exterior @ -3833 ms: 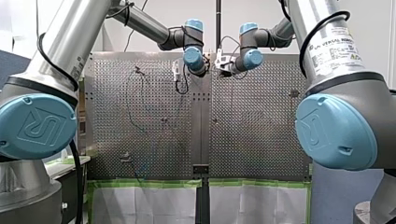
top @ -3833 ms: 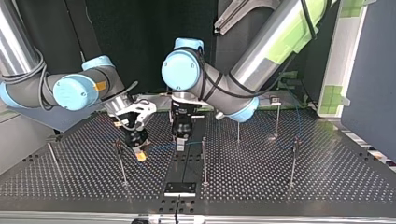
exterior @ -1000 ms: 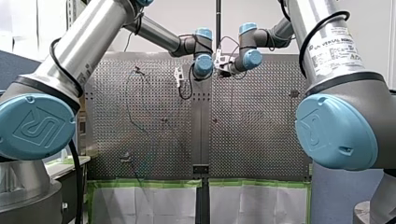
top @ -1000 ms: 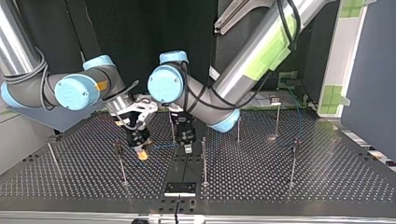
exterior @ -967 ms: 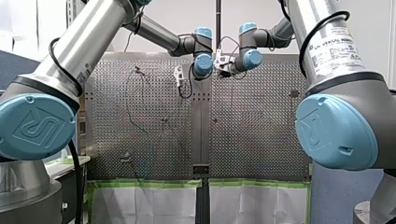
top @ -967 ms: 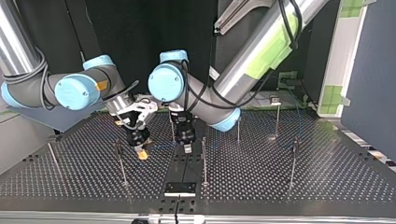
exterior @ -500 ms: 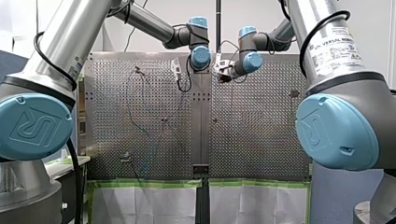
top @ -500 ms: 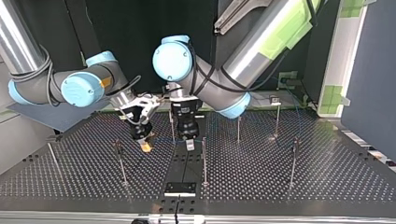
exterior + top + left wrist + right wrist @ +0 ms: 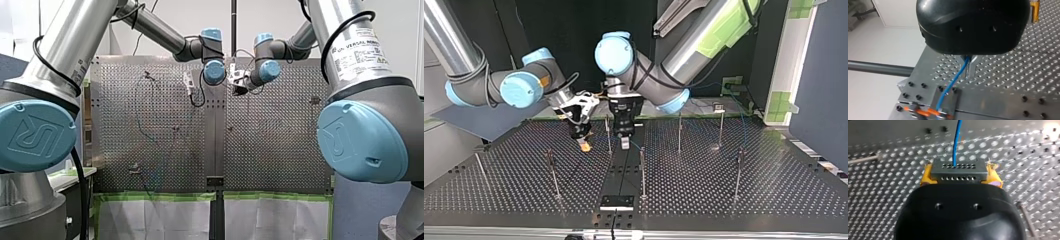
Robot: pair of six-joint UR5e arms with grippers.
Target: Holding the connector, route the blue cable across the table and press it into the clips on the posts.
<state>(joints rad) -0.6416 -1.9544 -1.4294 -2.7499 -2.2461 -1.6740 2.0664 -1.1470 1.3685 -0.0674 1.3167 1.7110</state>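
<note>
Both grippers sit farther back on the perforated table [image 9: 724, 200] than a second ago. In the top view my right gripper [image 9: 584, 145] and my left gripper [image 9: 625, 142] have drawn away from that camera, toward the arms' side. They now flank a thin post [image 9: 608, 134] that stood behind them before.

Neither grip has changed. In the right wrist view the yellow pads [image 9: 926, 177] clamp the grey connector [image 9: 959, 170] from both sides, and the blue cable [image 9: 956, 143] leaves its perforated face. In the left wrist view the metal fingers [image 9: 972, 68] are pressed together on the cable. From there it slopes down to an orange clip in front of a bolted plate [image 9: 948, 100] at the table's edge.

As I judge it, the short span between the two grippers is being brought to that post, ready to be pressed in. The clip on the post is too small to make out, so I cannot tell whether the cable is above it, against it or already seated.
</note>
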